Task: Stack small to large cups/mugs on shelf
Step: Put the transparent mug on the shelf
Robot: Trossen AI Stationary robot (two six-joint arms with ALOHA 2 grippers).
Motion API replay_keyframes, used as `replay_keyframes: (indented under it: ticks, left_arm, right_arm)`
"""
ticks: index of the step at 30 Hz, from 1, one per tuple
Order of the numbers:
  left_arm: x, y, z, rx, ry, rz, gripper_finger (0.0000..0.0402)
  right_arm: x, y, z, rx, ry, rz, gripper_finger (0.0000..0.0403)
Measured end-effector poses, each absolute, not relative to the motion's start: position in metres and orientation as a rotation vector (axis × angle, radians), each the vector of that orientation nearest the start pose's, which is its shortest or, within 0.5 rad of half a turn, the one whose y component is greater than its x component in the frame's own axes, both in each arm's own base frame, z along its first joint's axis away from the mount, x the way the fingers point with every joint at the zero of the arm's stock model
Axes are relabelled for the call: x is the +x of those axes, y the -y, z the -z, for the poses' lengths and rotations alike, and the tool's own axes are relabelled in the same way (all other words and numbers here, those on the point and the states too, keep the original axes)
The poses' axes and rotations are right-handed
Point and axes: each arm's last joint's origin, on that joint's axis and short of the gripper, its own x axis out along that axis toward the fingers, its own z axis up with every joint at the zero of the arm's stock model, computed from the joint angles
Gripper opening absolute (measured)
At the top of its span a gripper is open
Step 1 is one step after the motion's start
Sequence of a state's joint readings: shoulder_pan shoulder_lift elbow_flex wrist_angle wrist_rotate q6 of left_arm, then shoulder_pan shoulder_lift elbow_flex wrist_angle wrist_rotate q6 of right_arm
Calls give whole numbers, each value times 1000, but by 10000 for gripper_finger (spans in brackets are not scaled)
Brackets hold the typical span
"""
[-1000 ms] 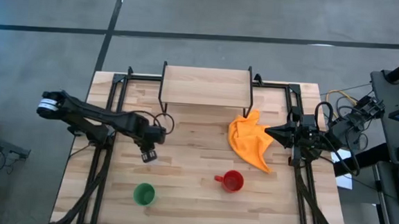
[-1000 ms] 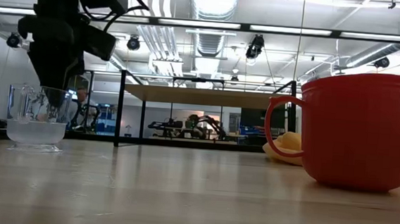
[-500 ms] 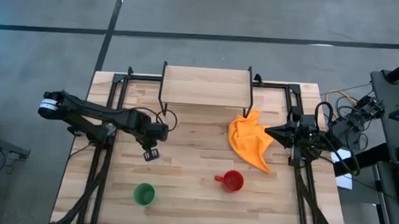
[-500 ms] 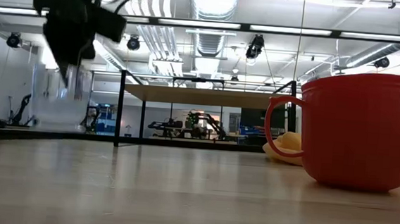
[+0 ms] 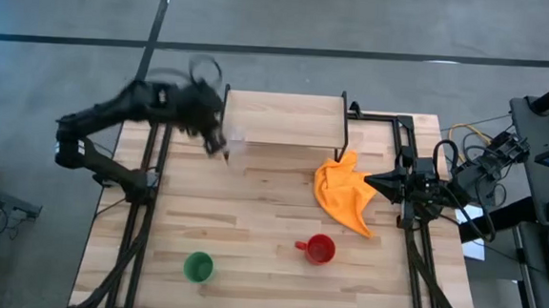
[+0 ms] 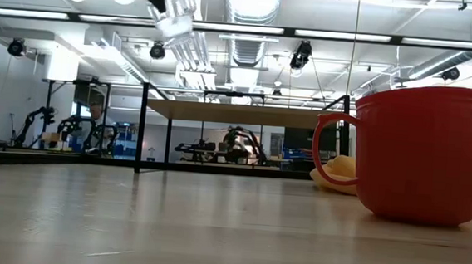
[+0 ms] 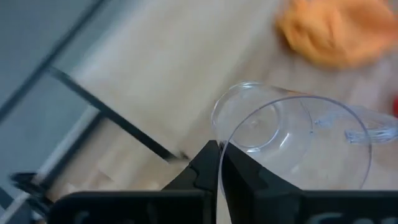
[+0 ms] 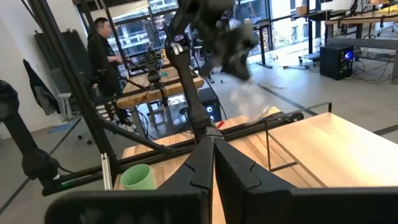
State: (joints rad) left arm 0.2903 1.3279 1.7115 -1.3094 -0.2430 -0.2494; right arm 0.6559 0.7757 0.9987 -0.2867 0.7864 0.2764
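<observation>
My left gripper (image 5: pixel 214 139) is raised above the table by the shelf's near left corner and is shut on the small clear cup (image 7: pixel 292 134), which also shows high in the low view (image 6: pixel 176 10). The shelf (image 5: pixel 281 118), with a light wooden top on black legs, stands at the table's far edge. The red mug (image 5: pixel 318 249) stands on its base near the front, and the green cup (image 5: pixel 198 266) stands at the front left. My right gripper (image 5: pixel 368 184) is shut and empty at the right, beside the orange cloth (image 5: pixel 343 198). My left gripper pinches the clear cup's rim (image 7: pixel 221 147) between its two fingers, one finger inside the mouth and one outside. The cup is lifted clear of the table and hangs tilted below the fingers, its handle (image 7: pixel 367 134) on the side away from them.
The orange cloth lies crumpled just right of the shelf's near right leg. Black arm frames run along the table's left (image 5: pixel 142 213) and right (image 5: pixel 412 248) sides. A person (image 8: pixel 102 46) stands in the room beyond the table.
My left gripper has risen steeply and gone toward the table's far edge, up to the shelf's left end, after shutting on the clear cup. The cup, which stood on the table a second ago, is now lifted clear and tilted.
</observation>
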Motion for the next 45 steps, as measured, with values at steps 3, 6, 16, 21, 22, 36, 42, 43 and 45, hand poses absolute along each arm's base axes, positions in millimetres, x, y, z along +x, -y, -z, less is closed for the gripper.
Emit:
replay_keyframes:
  ticks: [3, 6, 16, 21, 22, 36, 42, 43, 45]
  left_arm:
    - [203, -93, -448, -224, -826, -674, 0]
    - [210, -115, -453, -176, -858, -669, 0]
    - [234, -186, -431, -303, -1056, -570, 0]
    - [240, -206, -412, -313, -1190, -537, 0]
    - [243, -208, -408, -308, -1205, -527, 0]
    - [259, -225, -386, -265, -1275, -466, 0]
    - [263, -228, -386, -235, -1240, -469, 0]
    - [263, -228, -386, -234, -1239, -469, 0]
    - [263, -228, -386, -235, -1243, -469, 0]
  right_arm:
    - [127, -72, -396, 235, -29, 136, 9]
    - [127, -72, -396, 236, -28, 136, 9]
    - [128, -72, -396, 251, -22, 136, 9]
    - [127, -72, -396, 234, -24, 136, 9]
    - [127, -72, -396, 228, -24, 135, 9]
    - [127, -72, -396, 190, -27, 135, 9]
    - [127, -72, -396, 190, -27, 135, 9]
    - [127, -72, -396, 190, -27, 135, 9]
    - [127, -72, -396, 190, -27, 135, 9]
